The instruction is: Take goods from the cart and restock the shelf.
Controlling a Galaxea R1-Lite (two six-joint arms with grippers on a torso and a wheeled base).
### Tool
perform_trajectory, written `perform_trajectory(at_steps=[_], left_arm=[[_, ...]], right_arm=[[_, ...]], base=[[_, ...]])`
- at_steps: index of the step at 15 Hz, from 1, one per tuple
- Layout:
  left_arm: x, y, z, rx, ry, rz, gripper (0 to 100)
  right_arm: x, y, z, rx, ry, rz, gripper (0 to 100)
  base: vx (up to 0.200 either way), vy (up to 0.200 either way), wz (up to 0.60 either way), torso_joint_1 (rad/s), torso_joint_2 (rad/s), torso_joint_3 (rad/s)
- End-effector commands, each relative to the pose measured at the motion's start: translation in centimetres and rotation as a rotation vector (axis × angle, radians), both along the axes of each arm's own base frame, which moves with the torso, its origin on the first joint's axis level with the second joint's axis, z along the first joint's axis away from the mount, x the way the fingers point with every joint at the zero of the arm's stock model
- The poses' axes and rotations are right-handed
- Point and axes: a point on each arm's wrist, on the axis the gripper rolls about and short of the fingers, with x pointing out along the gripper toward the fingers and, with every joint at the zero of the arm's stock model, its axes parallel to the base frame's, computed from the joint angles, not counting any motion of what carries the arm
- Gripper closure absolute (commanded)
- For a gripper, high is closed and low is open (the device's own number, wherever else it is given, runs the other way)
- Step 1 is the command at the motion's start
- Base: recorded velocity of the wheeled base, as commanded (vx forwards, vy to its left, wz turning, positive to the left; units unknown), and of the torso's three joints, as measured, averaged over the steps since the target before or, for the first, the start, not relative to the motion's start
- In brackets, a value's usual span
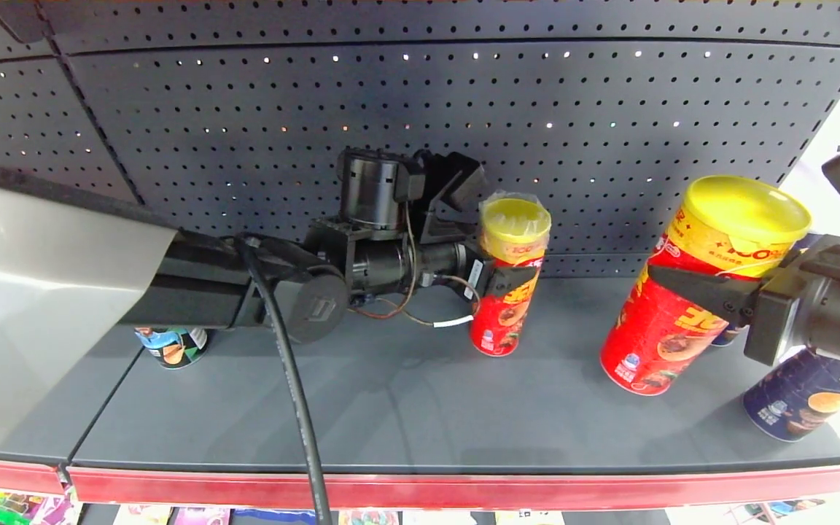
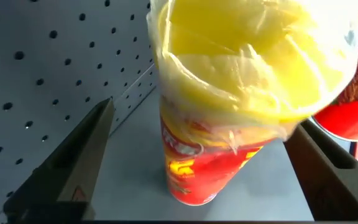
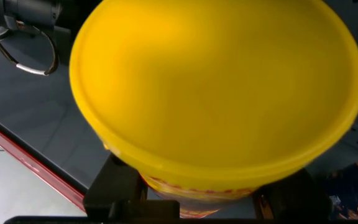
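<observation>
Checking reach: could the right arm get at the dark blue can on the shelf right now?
Probably not: the right pincer is shut on a red can, so its grip is taken, though the dark blue can stands close beside it.

Colours logged: left can (image 1: 496,321) — red body, yellow print, yellow top under clear crinkled film. Right can (image 1: 653,335) — the same red with yellow lettering, plain yellow top. Blue can (image 1: 799,397): dark blue, orange and white marks. Small can (image 1: 172,346): mixed blue, orange, green. Shelf board (image 1: 391,408) dark grey; front edge (image 1: 464,490) red. Pegboard (image 1: 245,124) dark grey, regular hole grid.
</observation>
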Motion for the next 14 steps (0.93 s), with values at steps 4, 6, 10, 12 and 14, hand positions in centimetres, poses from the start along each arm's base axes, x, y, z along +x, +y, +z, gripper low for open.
perform_trajectory(at_steps=[4, 6, 10, 12, 14], left_arm=[[-0.6, -1.8, 0.4, -0.009, -0.021, -0.011, 0], [-0.7, -1.8, 0.3, -0.007, -0.021, -0.003, 0], [-1.5, -3.1, -0.2, 0.013, -0.026, 0.053, 0], [-1.3, -3.3, -0.7, 0.023, -0.021, 0.071, 0], [-1.2, -3.4, -0.9, 0.022, -0.023, 0.076, 0]], right_arm=[[0.1, -0.1, 0.1, 0.003, -0.005, -0.006, 100], [0.1, -0.3, 0.1, 0.003, -0.006, -0.012, 100], [0.0, -0.4, 0.2, 0.004, -0.008, -0.017, 100], [0.0, -0.4, 0.1, 0.003, -0.006, -0.017, 100], [0.0, -0.4, 0.2, 0.004, -0.008, -0.018, 100]], base=[[0.000, 0.000, 0.00, 0.000, 0.00, 0.000], [0.000, 0.000, 0.00, 0.000, 0.00, 0.000], [0.000, 0.000, 0.00, 0.000, 0.00, 0.000], [0.000, 0.000, 0.00, 0.000, 0.00, 0.000], [0.000, 0.000, 0.00, 0.000, 0.00, 0.000]])
